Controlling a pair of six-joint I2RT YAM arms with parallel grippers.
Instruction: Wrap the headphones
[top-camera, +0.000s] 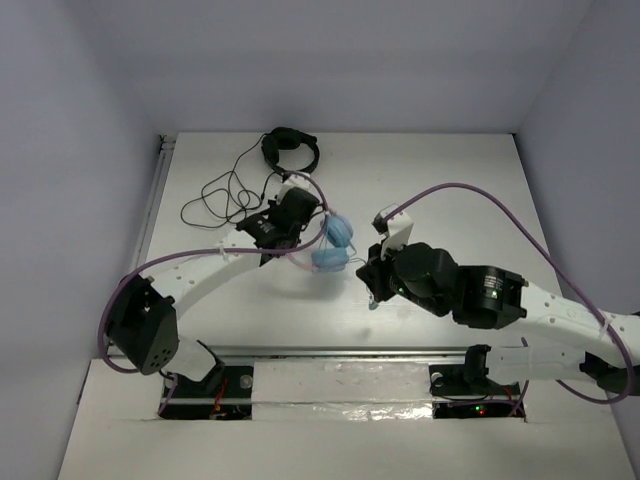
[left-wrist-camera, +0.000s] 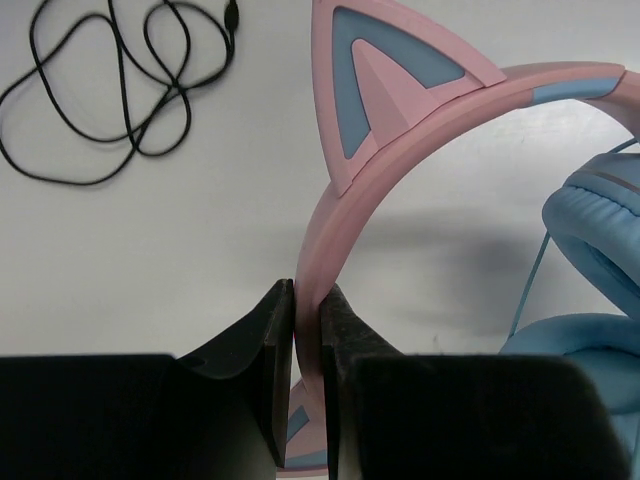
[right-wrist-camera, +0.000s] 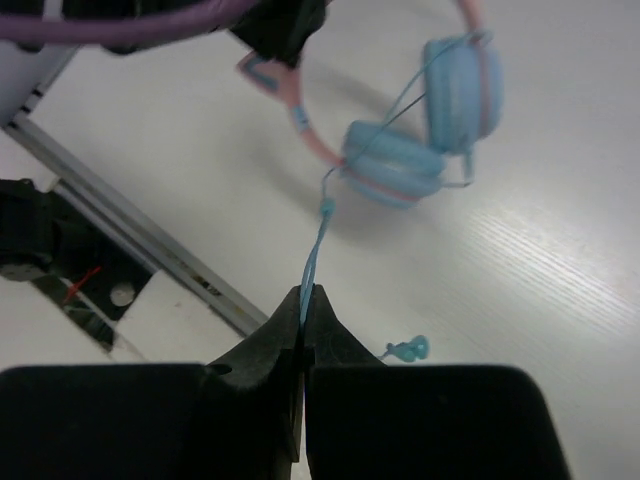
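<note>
The headphones (top-camera: 335, 246) hang over the middle of the table, light blue earcups (right-wrist-camera: 395, 165) close together below a pink cat-eared headband (left-wrist-camera: 330, 220). My left gripper (left-wrist-camera: 308, 300) is shut on the headband just below one cat ear (left-wrist-camera: 375, 80), seen from above at the left gripper (top-camera: 290, 235). The thin pale blue cable (right-wrist-camera: 315, 250) runs from the earcups down into my right gripper (right-wrist-camera: 305, 300), which is shut on a doubled strand of it. In the top view the right gripper (top-camera: 372, 290) sits just right of the earcups. The cable's blue plug (right-wrist-camera: 408, 349) shows beside the right fingers.
Black headphones (top-camera: 290, 148) lie at the table's far edge, and their black cable (top-camera: 225, 195) sprawls in loops to the left, also seen as the black cable (left-wrist-camera: 110, 90). A metal rail (right-wrist-camera: 150, 240) marks the near table edge. White walls enclose the table.
</note>
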